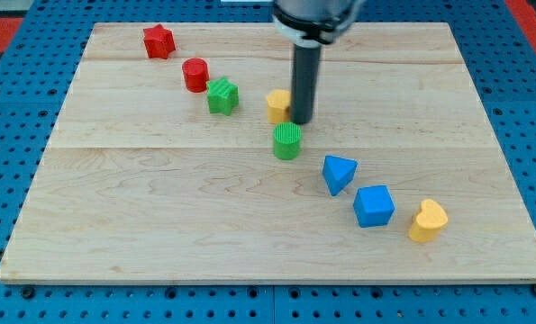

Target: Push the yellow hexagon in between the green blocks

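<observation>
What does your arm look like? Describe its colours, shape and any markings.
A straight, round rod, dark grey to black, plain and smooth, ending at my tip. Above it sits a wider round black collar with a glossy rim, cut off by the view's top. No cables, labels or markings show.

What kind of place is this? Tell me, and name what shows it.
Probably a robot lab bench, not a home or shop: a pale wooden board lies on a blue perforated base, small coloured blocks like the yellow hexagon are scattered across it, and my tip stands beside that hexagon.
</observation>
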Action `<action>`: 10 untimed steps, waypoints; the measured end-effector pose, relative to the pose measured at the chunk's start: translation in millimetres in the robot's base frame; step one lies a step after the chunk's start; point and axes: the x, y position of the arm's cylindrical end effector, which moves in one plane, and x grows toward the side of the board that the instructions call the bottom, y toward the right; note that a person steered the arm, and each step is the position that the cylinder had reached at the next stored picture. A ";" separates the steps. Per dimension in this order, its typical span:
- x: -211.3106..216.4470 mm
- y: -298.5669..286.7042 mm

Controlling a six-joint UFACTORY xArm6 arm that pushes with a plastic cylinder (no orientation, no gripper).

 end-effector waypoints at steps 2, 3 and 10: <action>-42.7 14.4; -67.0 -15.8; -21.4 -49.4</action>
